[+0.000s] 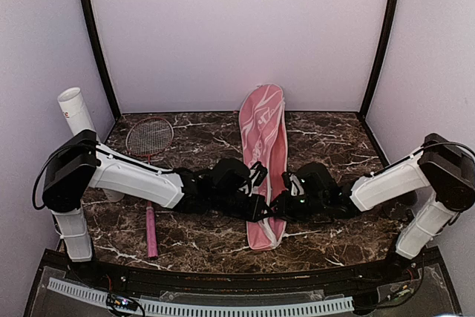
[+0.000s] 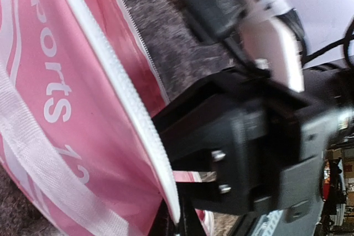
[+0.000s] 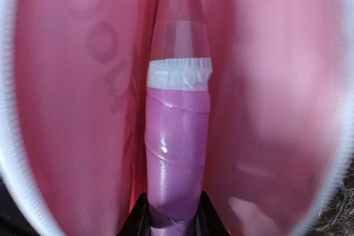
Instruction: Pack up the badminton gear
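Pink handle [image 3: 178, 136] sits clamped in my right end effector [image 3: 176, 216], its racket [image 3: 180, 40] inside the bag [image 1: 264, 128]; left end effector [image 1: 257, 206] is closed on the bag's rim [image 2: 130, 109], apparently holding it open.

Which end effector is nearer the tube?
Left. Left end effector grips the bag's left edge, right of the tube; right end effector holds a racket handle inside the bag, farther off.

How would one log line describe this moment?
left gripper: shut on pink bag edge | right gripper: holds racket inside bag | second racket: lying outside bag
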`<state>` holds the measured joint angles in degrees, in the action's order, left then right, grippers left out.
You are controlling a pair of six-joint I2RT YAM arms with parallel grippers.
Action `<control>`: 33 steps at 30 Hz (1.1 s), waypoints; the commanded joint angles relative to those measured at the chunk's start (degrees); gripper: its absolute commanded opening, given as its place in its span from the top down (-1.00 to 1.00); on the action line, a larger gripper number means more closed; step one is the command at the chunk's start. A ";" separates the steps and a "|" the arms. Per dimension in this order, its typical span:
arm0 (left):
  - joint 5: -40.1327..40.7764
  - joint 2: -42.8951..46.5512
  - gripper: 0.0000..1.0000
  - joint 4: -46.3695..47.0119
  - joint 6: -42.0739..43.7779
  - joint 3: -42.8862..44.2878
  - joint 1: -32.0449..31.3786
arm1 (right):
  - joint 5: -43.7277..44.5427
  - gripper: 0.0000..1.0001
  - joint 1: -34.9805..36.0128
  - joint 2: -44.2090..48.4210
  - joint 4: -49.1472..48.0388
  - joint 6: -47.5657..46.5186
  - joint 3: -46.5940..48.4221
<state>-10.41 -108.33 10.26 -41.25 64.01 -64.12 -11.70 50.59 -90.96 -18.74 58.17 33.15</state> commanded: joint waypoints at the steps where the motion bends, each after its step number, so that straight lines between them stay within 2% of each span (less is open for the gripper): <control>1: -8.11 3.91 1.00 5.33 -0.86 -0.67 -1.61 | 5.37 1.00 -0.49 0.08 -8.38 -3.11 3.82; 11: -8.42 4.76 1.00 8.58 -1.72 -0.55 -1.58 | 4.76 1.00 -0.45 -2.42 -8.29 -3.68 4.09; 17: -4.96 5.30 1.00 4.77 -1.35 -0.63 -1.41 | 5.23 0.52 -0.62 -0.79 -5.75 -4.55 4.42; 22: 1.58 6.62 1.00 -2.31 0.45 -1.48 -0.61 | 7.72 0.16 -0.65 6.06 0.98 -6.05 3.74; 26: 4.62 7.16 1.00 -7.30 2.38 -1.38 -0.13 | 10.77 -0.02 -0.80 12.21 5.99 -6.02 1.04; 30: 4.79 7.76 1.00 -8.42 3.18 -1.93 -0.04 | 14.41 -0.18 -1.01 19.24 10.42 -5.09 -2.35; 33: 4.67 8.15 0.89 -8.62 3.60 -2.45 0.02 | 17.24 -0.29 -1.26 23.40 12.28 -4.34 -4.43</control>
<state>-7.01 -103.70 3.66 -39.57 62.78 -64.36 -0.08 49.80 -71.99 -10.55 53.17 31.62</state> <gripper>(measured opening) 0.026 0.621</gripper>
